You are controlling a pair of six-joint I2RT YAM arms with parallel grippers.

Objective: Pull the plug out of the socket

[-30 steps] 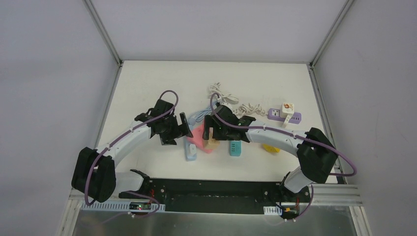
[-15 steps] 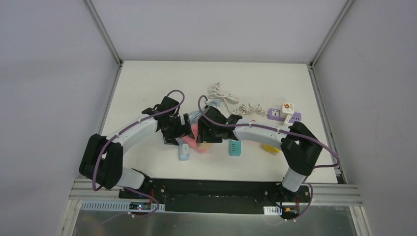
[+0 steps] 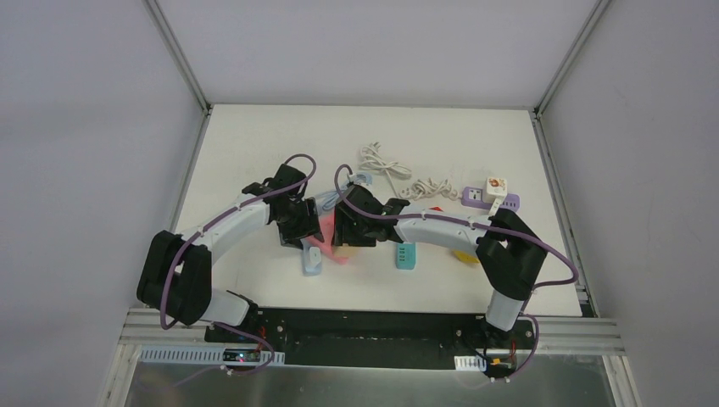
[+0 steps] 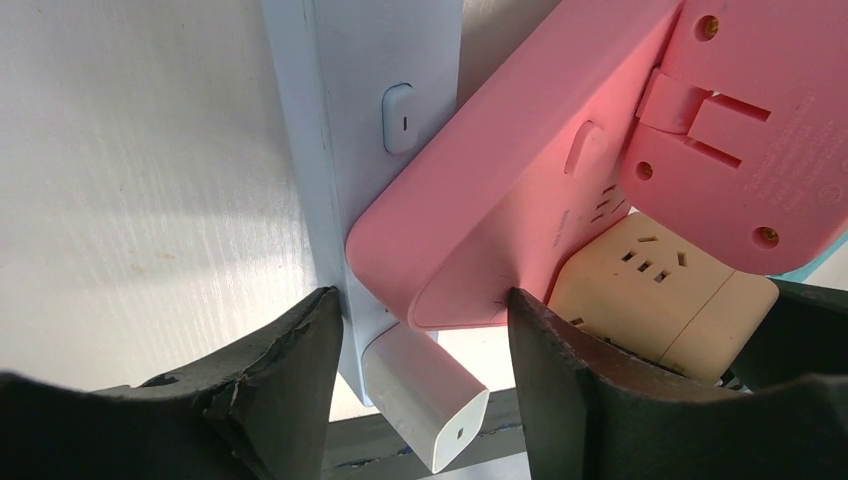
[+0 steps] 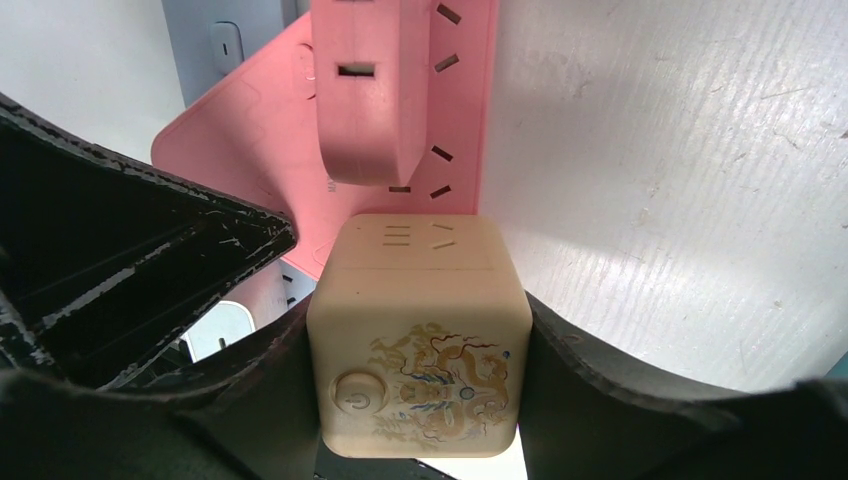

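A beige cube plug (image 5: 418, 340) with a dragon print sits plugged into a pink power strip (image 5: 250, 150). My right gripper (image 5: 418, 345) is shut on the cube's two sides. My left gripper (image 4: 422, 300) straddles the pink strip's rounded end (image 4: 470, 240), still part open. A white charger (image 4: 425, 400) plugged into a light-blue strip (image 4: 350, 100) lies between my left fingers, under the pink strip. In the top view both grippers, left (image 3: 310, 229) and right (image 3: 343, 233), meet over the pink strip (image 3: 326, 248).
The light-blue strip (image 3: 312, 261) lies just in front of the grippers. A teal strip (image 3: 405, 255) and a yellow item (image 3: 465, 254) lie to the right. A purple strip (image 3: 506, 203) with a white cube (image 3: 495, 186) and a white cable (image 3: 381, 161) lie behind.
The right gripper moved left and closer to the left one. The pink and light-blue strips slid left with it. The left gripper came onto the pink strip's end.
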